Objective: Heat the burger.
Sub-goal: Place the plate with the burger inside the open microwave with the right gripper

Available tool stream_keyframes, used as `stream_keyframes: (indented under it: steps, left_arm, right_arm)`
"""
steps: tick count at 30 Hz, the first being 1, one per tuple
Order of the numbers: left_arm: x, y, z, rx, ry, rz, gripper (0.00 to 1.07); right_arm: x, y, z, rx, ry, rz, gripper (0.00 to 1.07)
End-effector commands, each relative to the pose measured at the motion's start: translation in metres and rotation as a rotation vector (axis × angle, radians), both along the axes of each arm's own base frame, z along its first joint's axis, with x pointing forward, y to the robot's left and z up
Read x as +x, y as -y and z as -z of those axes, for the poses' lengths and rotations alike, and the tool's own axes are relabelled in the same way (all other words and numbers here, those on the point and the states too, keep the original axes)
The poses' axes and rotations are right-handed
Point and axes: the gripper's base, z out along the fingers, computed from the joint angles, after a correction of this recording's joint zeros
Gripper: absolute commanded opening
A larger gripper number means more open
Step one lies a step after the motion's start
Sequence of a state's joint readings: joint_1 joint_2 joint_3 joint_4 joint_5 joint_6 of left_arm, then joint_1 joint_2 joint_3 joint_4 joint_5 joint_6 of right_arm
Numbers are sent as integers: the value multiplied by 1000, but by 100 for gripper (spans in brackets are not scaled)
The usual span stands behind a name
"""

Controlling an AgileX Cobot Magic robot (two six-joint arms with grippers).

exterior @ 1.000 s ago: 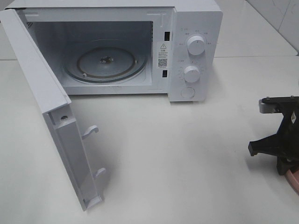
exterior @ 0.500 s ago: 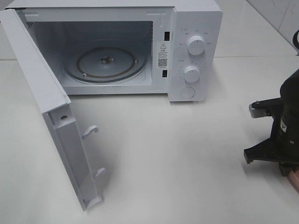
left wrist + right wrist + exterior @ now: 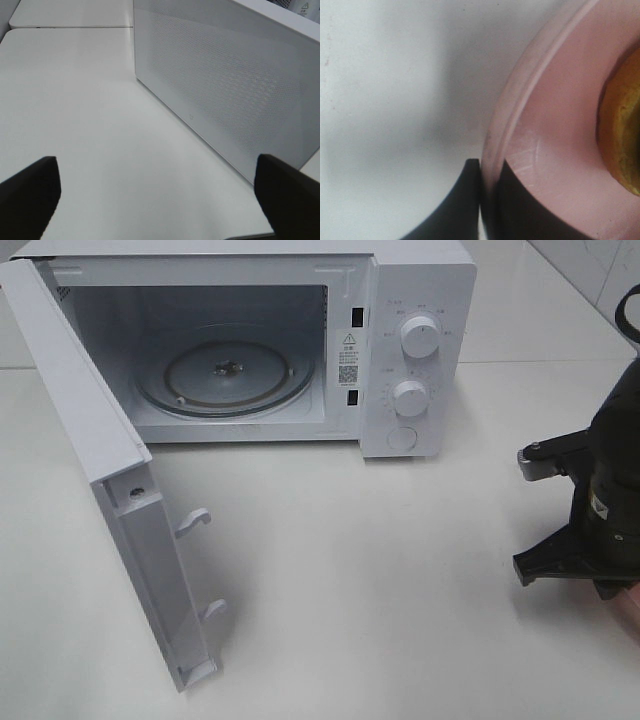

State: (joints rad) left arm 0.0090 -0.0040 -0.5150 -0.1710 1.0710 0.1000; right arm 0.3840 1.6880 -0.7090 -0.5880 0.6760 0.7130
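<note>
Got microwave door (image 3: 150,570) open, right hand (image 3: 481,170) pinching pink plate (image 3: 545,125) rim, left hand (image 3: 155,165) wide. Still gotta load burger (image 3: 620,135).

The right arm (image 3: 612,440) was matte black, with a grey metal bracket (image 3: 537,461), a small pale label (image 3: 600,504) and a black cable (image 3: 628,320). The left pincer (image 3: 160,197) and right pincer (image 3: 485,175) had plain black fingers.

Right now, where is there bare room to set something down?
The table is bare between the open door, the microwave and the right arm. The glass turntable is bare too. Crowded at the right edge: jaws pinch the pink plate.
</note>
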Motion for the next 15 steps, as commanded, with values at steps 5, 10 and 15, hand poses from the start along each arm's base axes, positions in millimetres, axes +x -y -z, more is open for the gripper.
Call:
stream_keyframes:
  steps: [5, 10, 15]
  left_arm:
    - [-3, 1, 0, -8, 19, 7, 98]
    - [-3, 1, 0, -8, 19, 7, 98]
    - [-3, 1, 0, -8, 19, 7, 98]
  right_arm:
    - [-9, -4, -16, -91, 3, -56, 0]
    - [-14, -6, -25, -112, 1, -70, 0]
    - [-20, -3, -37, -134, -4, -83, 0]
